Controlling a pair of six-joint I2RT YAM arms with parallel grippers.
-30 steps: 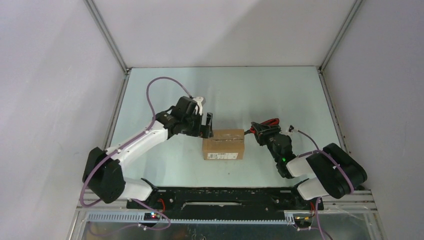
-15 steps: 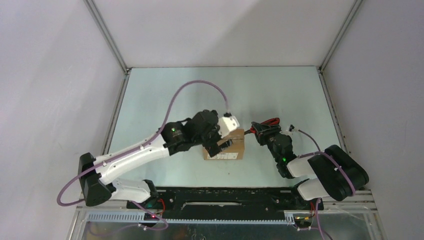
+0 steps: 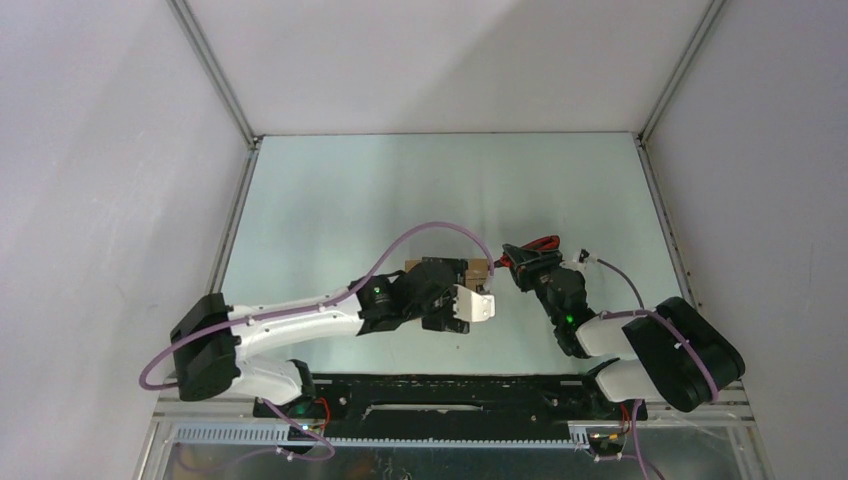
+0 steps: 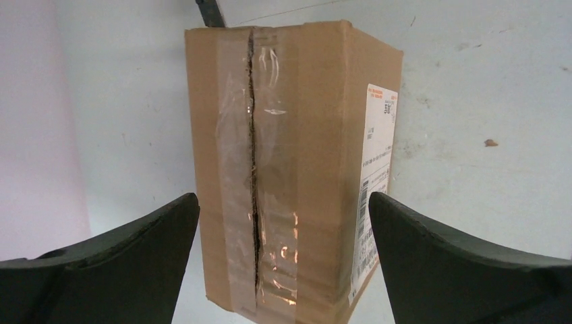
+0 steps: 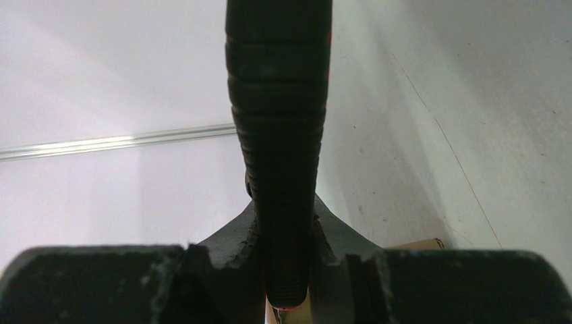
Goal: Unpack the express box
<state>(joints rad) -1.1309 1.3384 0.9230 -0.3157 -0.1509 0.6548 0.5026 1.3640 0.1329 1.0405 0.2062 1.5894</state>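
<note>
Nearest me the left hand hangs spread wide over the express box, its smooth black fingers flanking the carton without touching. The glossy clear tape is split raggedly along the top seam, so I'd judge the cutting done and prising open next, which calls for dropping to catch an edge of that slit. The box, matte brown cardboard with a white label on one side, sits mid-counter between the arms, and just off its right end the right hand is clenched round the ribbed black handle of a utility knife.
</note>
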